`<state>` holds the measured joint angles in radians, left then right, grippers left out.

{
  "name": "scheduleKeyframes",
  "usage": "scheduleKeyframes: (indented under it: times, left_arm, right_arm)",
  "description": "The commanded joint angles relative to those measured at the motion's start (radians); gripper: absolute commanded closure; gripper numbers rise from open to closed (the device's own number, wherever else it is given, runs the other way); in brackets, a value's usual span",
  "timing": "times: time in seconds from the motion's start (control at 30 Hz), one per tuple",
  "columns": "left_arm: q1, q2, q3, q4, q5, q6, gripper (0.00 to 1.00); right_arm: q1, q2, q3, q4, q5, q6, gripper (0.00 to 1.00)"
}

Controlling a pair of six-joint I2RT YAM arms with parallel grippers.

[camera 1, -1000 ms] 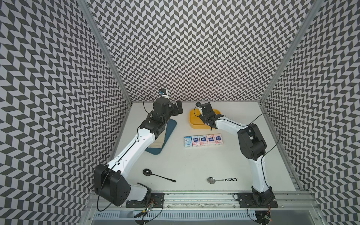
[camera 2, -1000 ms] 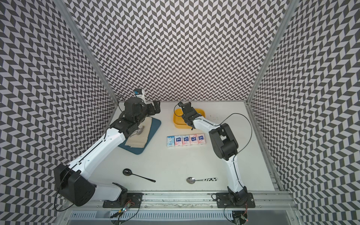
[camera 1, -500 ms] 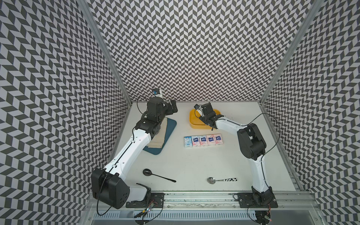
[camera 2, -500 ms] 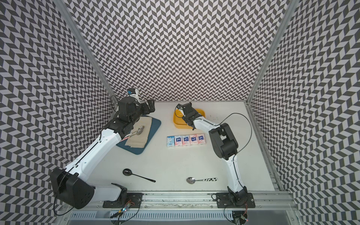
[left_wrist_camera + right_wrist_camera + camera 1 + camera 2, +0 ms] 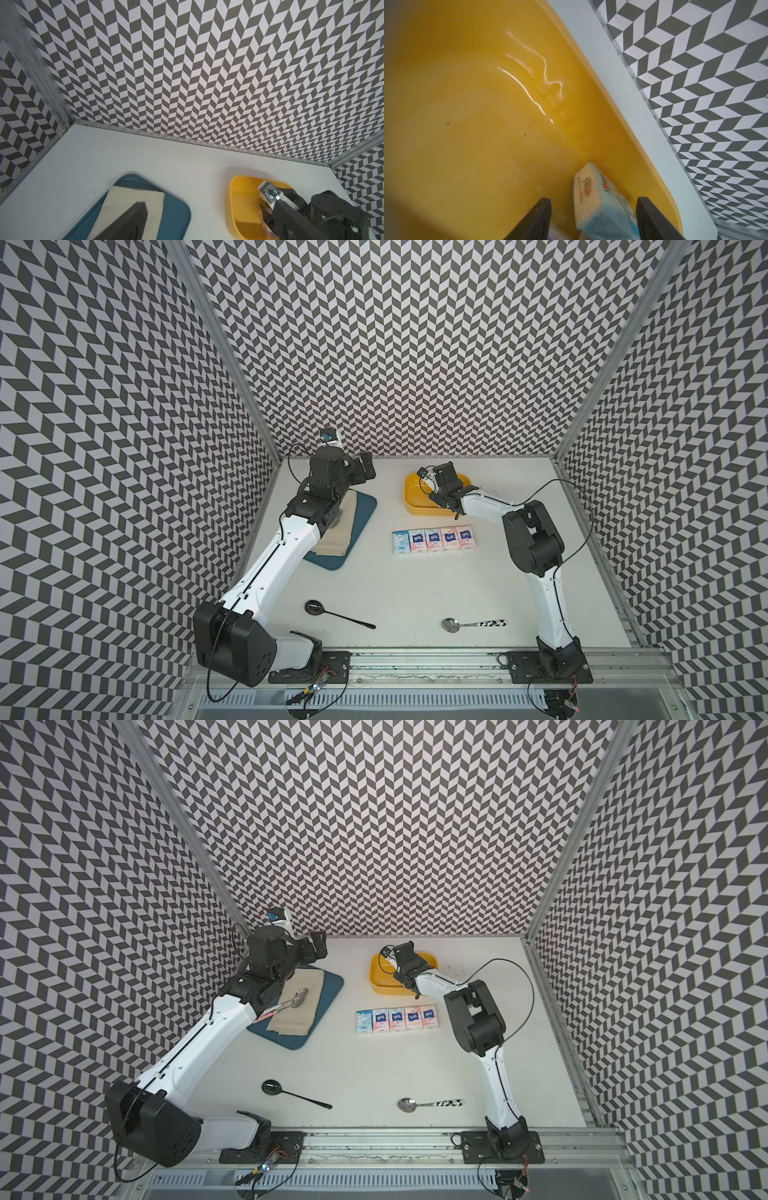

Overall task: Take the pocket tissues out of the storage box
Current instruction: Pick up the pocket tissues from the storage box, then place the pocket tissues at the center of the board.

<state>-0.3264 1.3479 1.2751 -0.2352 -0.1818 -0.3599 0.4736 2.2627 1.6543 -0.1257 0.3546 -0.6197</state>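
Note:
The yellow storage box stands at the back of the table. My right gripper reaches down into it. In the right wrist view its jaws are open, with a tilted pale blue pack of pocket tissues between the fingers, touching neither. A white-pink pack lies under it. Several more packs lie in a row on the table in front of the box. My left gripper hangs open and empty above the back end of the blue tray.
A dark blue tray at the left holds a beige cloth with a metal spoon on it. A black spoon and a silver spoon lie near the front edge. The back wall is close behind the box.
My left arm has drawn back a little to the left over the tray. My right gripper has stayed in the box and its jaws have widened.

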Motion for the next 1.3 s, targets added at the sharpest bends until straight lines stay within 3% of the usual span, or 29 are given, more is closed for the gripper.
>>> scheduleKeyframes:
  times: [0.0, 0.2, 0.4, 0.5, 0.67, 1.03, 1.27]
  left_arm:
    - [0.007, -0.027, -0.011, -0.006, 0.019, 0.006, 0.01]
    - [0.010, -0.026, -0.011, -0.001, 0.020, 0.009, 0.01]
    - [0.012, -0.020, -0.011, 0.002, 0.026, 0.010, 0.01]
    - [0.012, -0.019, -0.013, 0.005, 0.034, 0.004, 0.01]
    - [0.012, -0.024, -0.018, 0.011, 0.042, -0.002, 0.01]
    - [0.012, -0.041, -0.026, 0.017, 0.053, -0.013, 0.01]
    - [0.012, -0.047, -0.029, 0.023, 0.063, 0.001, 0.01]
  right_arm:
    - [-0.007, 0.034, 0.021, 0.024, 0.045, -0.012, 0.30]
    - [-0.012, 0.076, 0.025, 0.086, 0.164, -0.041, 0.34]
    - [-0.026, 0.049, 0.032, 0.078, 0.151, 0.002, 0.59]
    - [-0.028, 0.020, 0.024, 0.100, 0.145, 0.014, 0.65]
    - [-0.034, -0.028, 0.021, 0.125, 0.116, 0.040, 0.70]
    - [-0.049, -0.162, 0.016, 0.105, 0.032, 0.186, 0.71]
    - [-0.102, -0.328, -0.070, -0.018, 0.004, 0.425, 0.72]
